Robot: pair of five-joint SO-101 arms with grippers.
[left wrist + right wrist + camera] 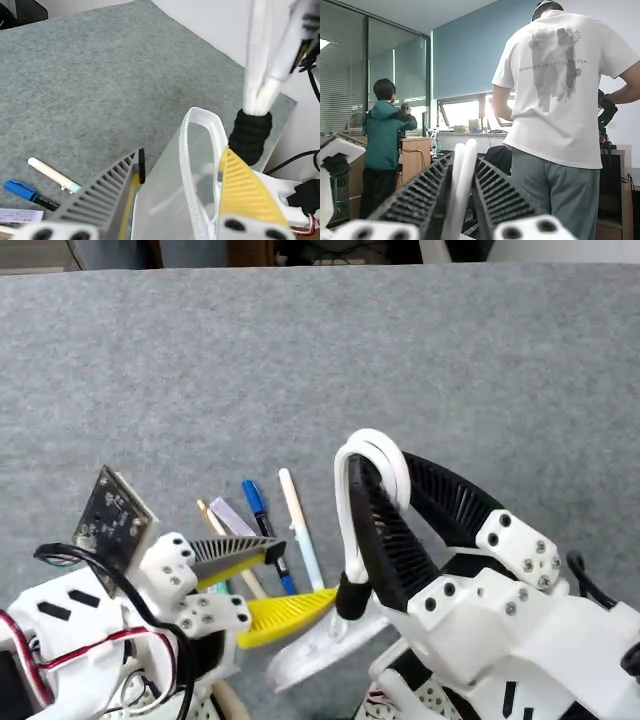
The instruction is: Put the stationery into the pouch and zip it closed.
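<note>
Grey tabletop (450, 360), office (465, 60) behind. Pens (262, 525) by the near edge; pouch (170, 185) sits between the left gripper's (308, 572) wide-spread jaws, against the yellow one. Right gripper (465, 156) clamps a white cord (372, 448).

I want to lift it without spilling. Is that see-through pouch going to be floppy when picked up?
Probably floppy: the pouch looks thin and clear, and its white zip rim bends in a loose arch by the left pincer. Likely light too, being such thin film. Maybe slippery: it looks glossy.
</note>
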